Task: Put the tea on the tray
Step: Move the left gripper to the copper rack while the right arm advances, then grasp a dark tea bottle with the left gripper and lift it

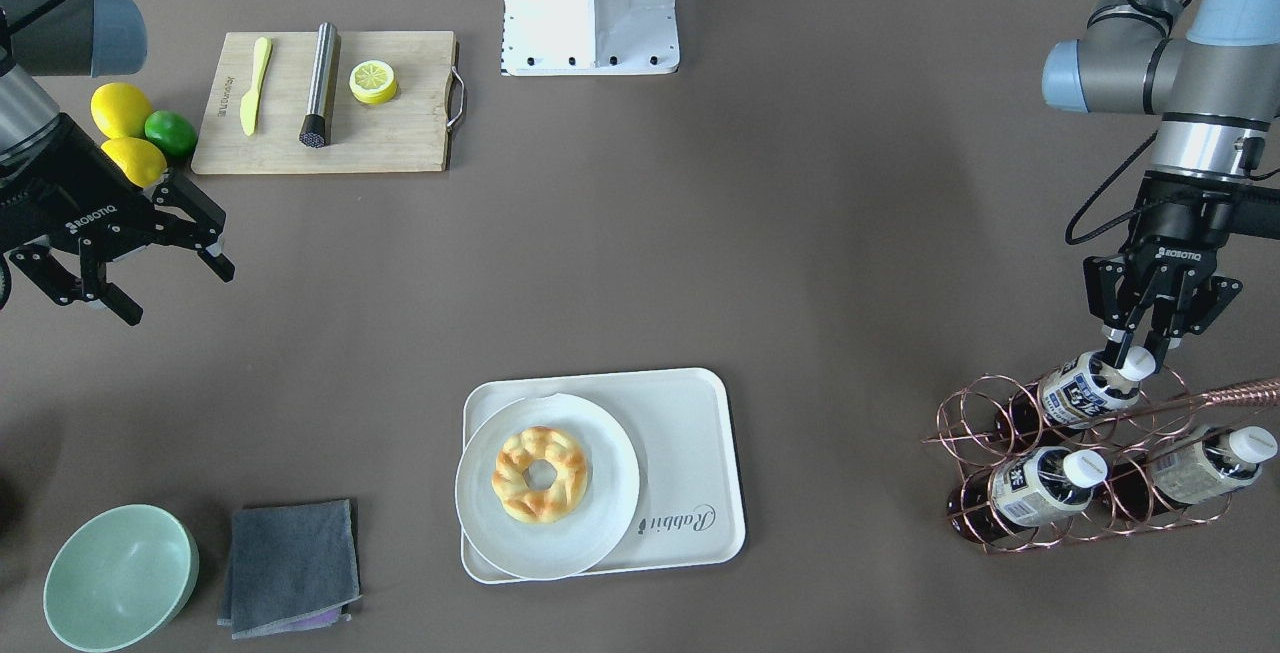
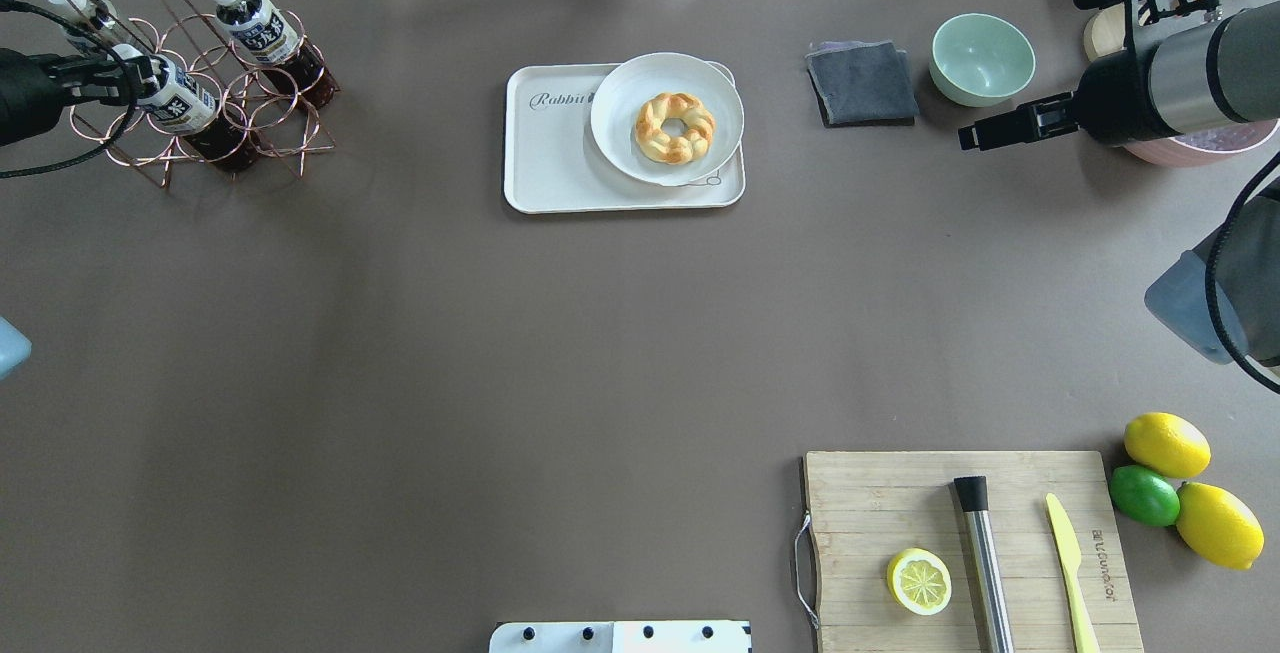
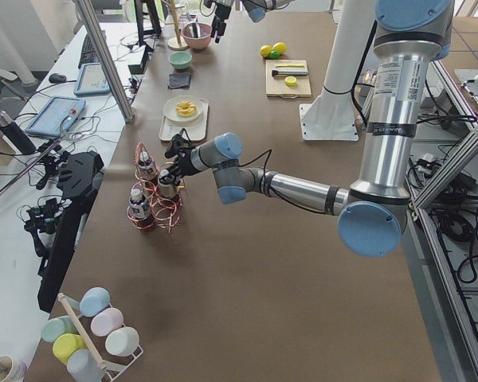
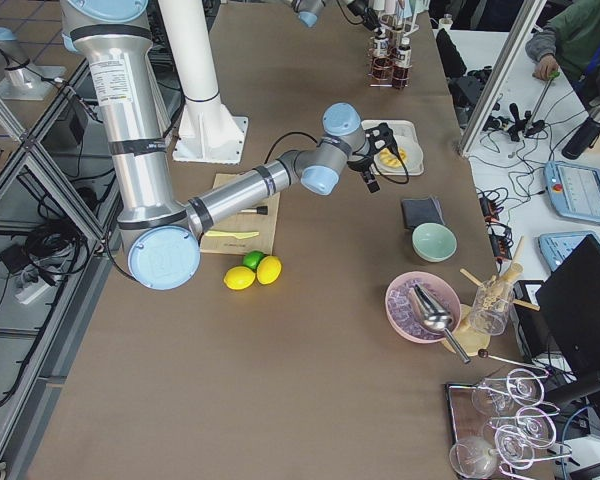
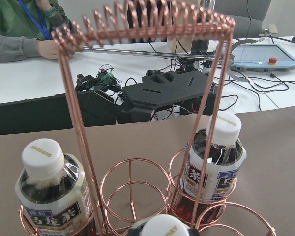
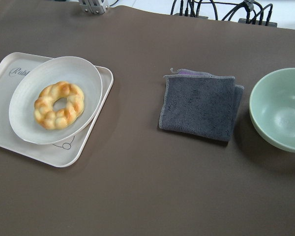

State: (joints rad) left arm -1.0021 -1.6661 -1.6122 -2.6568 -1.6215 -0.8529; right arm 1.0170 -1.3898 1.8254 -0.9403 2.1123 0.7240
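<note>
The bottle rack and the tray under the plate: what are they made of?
The rack looks like thin metal wire with a shiny copper-coloured finish, bent into rings and a coiled handle. The tray is probably plastic: off-white, smooth and matt, with a moulded rounded rim.

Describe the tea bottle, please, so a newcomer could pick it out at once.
A copper wire rack stands at the table's end on the robot's left, holding three bottles. The tea is the blue-and-white-labelled one nearest the robot; only its cap sits between the fingers of the left gripper.
</note>
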